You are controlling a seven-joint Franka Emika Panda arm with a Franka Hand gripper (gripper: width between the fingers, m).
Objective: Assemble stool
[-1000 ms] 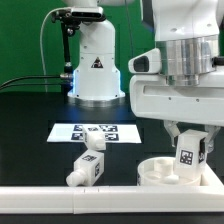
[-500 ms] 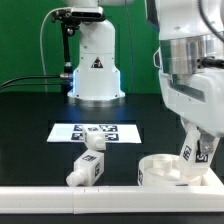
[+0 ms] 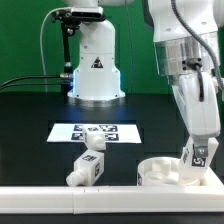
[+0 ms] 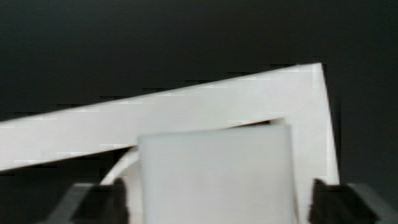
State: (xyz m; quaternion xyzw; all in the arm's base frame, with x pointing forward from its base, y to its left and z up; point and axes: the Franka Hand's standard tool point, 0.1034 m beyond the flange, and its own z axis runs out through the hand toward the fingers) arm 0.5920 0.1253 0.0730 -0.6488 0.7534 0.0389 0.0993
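Black table (image 3: 30, 125), tool (image 3: 199, 160) clamping stool leg (image 3: 199, 152) over round seat (image 3: 158, 172)

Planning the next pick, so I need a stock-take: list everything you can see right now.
seat: one, white round disc, front of table, exterior view's right.
loose legs: two, white, tagged, lying in front of the marker board.
held leg: one, white, in the gripper, at the seat's edge, exterior view's right.
marker board: one, white, table centre.
table: one, black.
front rail: one, white, along the table's front edge.
arm: one, white, above the seat.
gripper: one, shut on the held leg.
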